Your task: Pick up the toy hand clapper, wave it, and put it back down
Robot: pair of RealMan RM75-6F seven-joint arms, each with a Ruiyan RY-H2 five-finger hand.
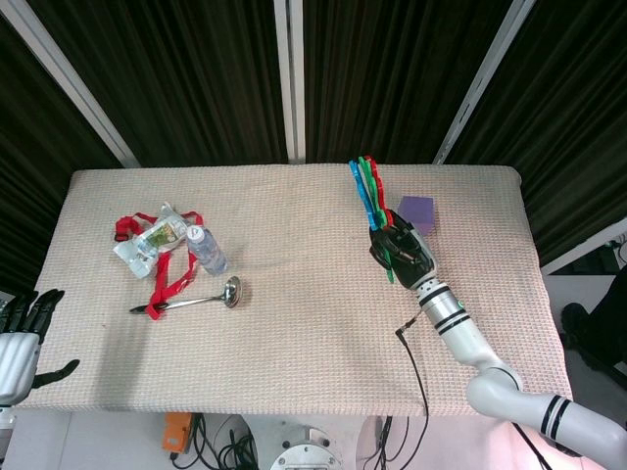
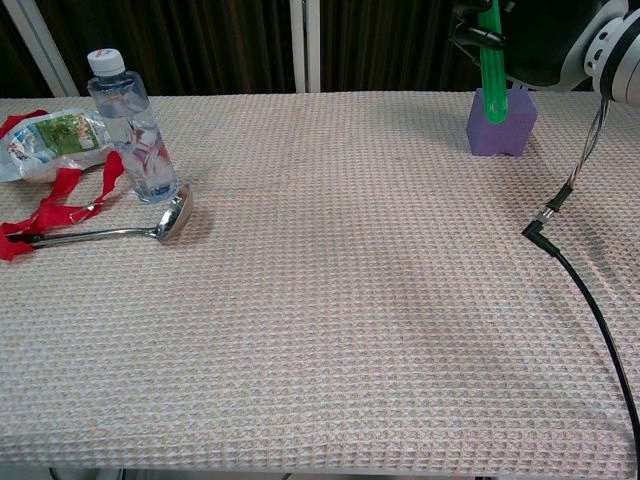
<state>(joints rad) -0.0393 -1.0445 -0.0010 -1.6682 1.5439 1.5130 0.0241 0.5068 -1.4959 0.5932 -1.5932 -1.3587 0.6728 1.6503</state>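
Note:
My right hand [image 1: 402, 247] grips the green handle of the toy hand clapper [image 1: 368, 191] and holds it raised above the table. Seen from the head view, its red, green and blue palms stand edge-on, pointing toward the far edge. In the chest view only the green handle [image 2: 493, 80] shows below my right hand [image 2: 545, 35] at the top right; the palms are out of frame. My left hand [image 1: 22, 338] hangs open off the table's front left corner, holding nothing.
A purple block [image 1: 416, 213] sits just beyond my right hand. At the left lie a water bottle [image 2: 133, 123], a metal ladle [image 2: 110, 232], a red ribbon [image 2: 62, 198] and a snack packet [image 2: 52, 141]. A black cable [image 2: 590, 310] trails across the right side.

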